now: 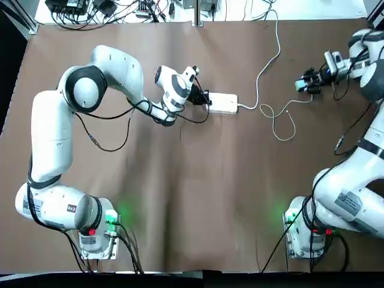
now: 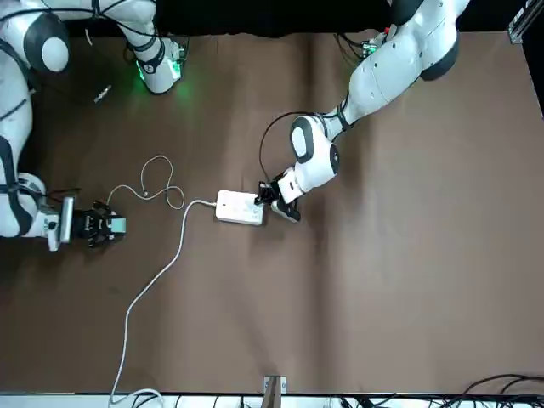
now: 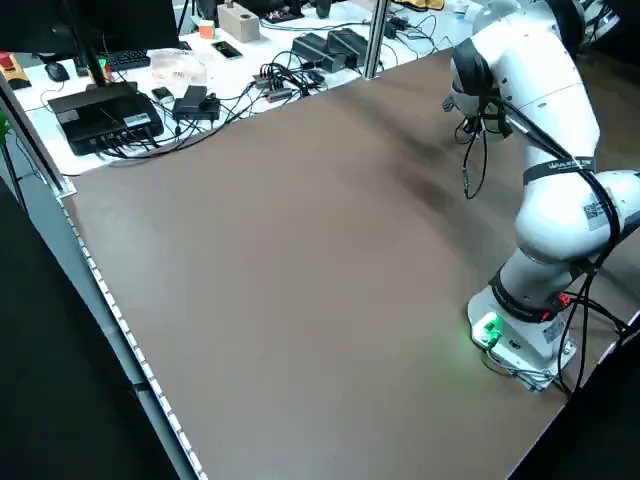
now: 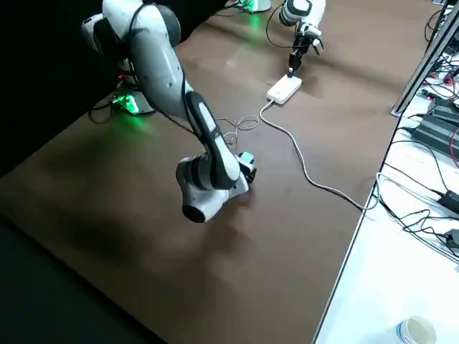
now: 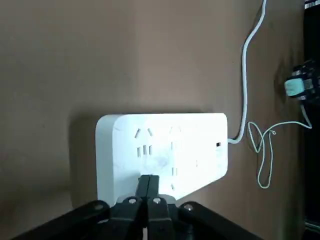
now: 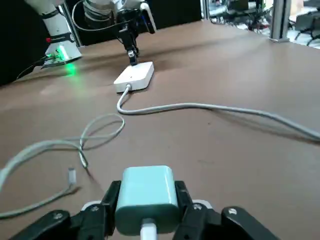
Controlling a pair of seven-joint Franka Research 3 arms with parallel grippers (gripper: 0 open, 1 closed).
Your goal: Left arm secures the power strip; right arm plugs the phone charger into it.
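Overhead view, read from the arm bases outward. Both bases stand at the near edge, at about 7 and 5 o'clock of the table (image 1: 180, 204). The left gripper (image 1: 201, 98), just above centre towards 12 o'clock, has its fingers pressed together, tips bearing down on the end of the power strip (image 1: 222, 103) opposite its thick white cord (image 1: 267, 60); this apparently pins the block against sliding during insertion and leaves the sockets uncovered. The cord runs on towards 1 o'clock, off the far edge. The right gripper (image 1: 307, 84), at about 2 o'clock and well apart from the strip, pinches the phone charger (image 6: 146, 192) by its sides. Its thin cable (image 1: 282, 120) trails slack in loops between the charger and the strip. Insertion is judged not yet begun.
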